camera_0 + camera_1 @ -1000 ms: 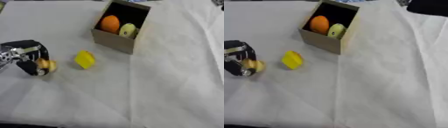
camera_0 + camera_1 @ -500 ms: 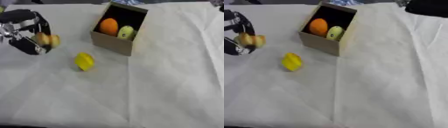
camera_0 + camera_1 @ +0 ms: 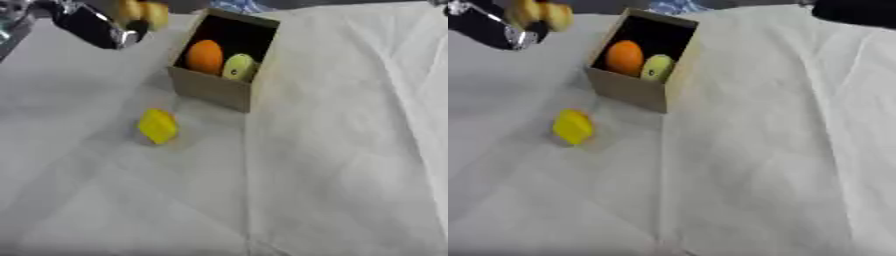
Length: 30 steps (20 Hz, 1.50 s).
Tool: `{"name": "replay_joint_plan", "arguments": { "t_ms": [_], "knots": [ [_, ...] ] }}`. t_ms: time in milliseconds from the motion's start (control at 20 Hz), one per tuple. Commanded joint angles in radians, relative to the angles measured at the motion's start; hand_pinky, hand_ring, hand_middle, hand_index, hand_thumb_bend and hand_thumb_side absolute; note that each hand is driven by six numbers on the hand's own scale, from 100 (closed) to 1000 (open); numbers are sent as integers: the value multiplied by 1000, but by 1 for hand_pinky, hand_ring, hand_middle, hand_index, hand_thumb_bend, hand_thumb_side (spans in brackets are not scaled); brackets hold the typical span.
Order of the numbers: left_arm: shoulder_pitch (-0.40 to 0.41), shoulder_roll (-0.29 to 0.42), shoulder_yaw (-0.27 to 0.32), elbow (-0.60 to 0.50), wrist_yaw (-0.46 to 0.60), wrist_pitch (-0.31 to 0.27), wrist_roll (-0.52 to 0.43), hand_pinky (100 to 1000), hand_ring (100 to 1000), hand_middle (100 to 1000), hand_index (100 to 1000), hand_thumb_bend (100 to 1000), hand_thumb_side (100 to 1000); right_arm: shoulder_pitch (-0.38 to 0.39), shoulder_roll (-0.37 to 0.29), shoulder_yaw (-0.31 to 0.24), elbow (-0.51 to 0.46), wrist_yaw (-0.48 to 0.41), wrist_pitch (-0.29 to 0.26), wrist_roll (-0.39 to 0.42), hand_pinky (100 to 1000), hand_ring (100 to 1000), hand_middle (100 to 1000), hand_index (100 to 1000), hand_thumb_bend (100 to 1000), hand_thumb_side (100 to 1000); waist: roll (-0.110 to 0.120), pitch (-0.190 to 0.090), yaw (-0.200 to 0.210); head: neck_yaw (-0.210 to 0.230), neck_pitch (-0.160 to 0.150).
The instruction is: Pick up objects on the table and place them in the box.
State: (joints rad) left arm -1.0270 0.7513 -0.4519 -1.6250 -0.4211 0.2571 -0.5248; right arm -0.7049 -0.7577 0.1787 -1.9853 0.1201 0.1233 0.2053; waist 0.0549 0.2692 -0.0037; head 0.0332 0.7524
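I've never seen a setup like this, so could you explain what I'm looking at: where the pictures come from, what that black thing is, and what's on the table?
Both pictures come from a stereo camera in a humanoid robot's head, looking down at its table, which is covered in white cloth. The black and silver shape at the upper left is the robot's left hand, curled round a small yellowish object and raised in the air to the left of an open cardboard box. Inside the box lie an orange ball and a yellow-green ball. One yellow object waits on the cloth. The right hand is partly in sight at the upper right edge.
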Motion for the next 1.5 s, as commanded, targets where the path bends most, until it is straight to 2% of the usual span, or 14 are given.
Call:
{"name": "replay_joint_plan", "arguments": {
  "t_ms": [50,350,750,950,1000,1100,1150,1200,1250,1350,1500],
  "knots": [
    [-76,-61,12,71,-6,8,-18,668,561,530,609,156,100,-25,-8,-6,-15,-7,-1,6,890,720,670,790,100,498,-2,-14,-6,10,-2],
    [-203,-210,13,220,-88,23,-50,670,564,533,613,168,100,-46,-3,-7,-15,-8,-6,6,890,721,670,790,100,499,-6,1,-18,13,-19],
    [-238,-400,57,416,-208,-52,-43,696,588,555,639,211,100,-63,8,-8,-15,-8,-6,4,890,721,670,789,100,502,-8,15,-27,11,-25],
    [-242,-437,83,510,-236,-108,-42,714,612,580,664,245,102,-67,13,-9,-15,-10,-4,1,889,720,670,788,100,504,-7,17,-29,10,-24],
    [-244,-443,87,534,-240,-123,-41,727,626,593,675,265,130,-67,15,-9,-15,-10,-4,1,889,719,669,787,100,505,-7,18,-29,10,-24],
    [-246,-452,95,580,-251,-151,-43,768,698,670,737,335,227,-68,19,-9,-15,-12,-3,1,889,719,669,787,100,506,-7,17,-30,10,-23],
    [-251,-458,101,625,-263,-174,-44,808,767,748,810,391,285,-69,21,-9,-15,-13,-3,1,889,719,669,787,100,506,-8,17,-30,10,-23],
    [-260,-466,112,687,-281,-211,-32,819,781,765,825,407,295,-69,23,-9,-15,-14,-2,1,889,719,669,787,100,506,-9,16,-30,11,-22],
    [-267,-472,124,740,-304,-250,-16,850,817,802,858,466,311,-68,24,-10,-15,-15,-2,1,889,718,669,787,100,507,-10,16,-30,10,-21],
    [-273,-480,145,813,-359,-306,15,862,833,824,879,515,321,-65,24,-11,-15,-16,-1,0,889,719,669,786,100,507,-12,14,-30,10,-20],
    [-275,-486,170,854,-410,-350,45,861,831,823,881,522,343,-62,26,-12,-15,-16,0,-1,889,719,669,786,100,507,-14,11,-29,10,-18]
  ]
}}
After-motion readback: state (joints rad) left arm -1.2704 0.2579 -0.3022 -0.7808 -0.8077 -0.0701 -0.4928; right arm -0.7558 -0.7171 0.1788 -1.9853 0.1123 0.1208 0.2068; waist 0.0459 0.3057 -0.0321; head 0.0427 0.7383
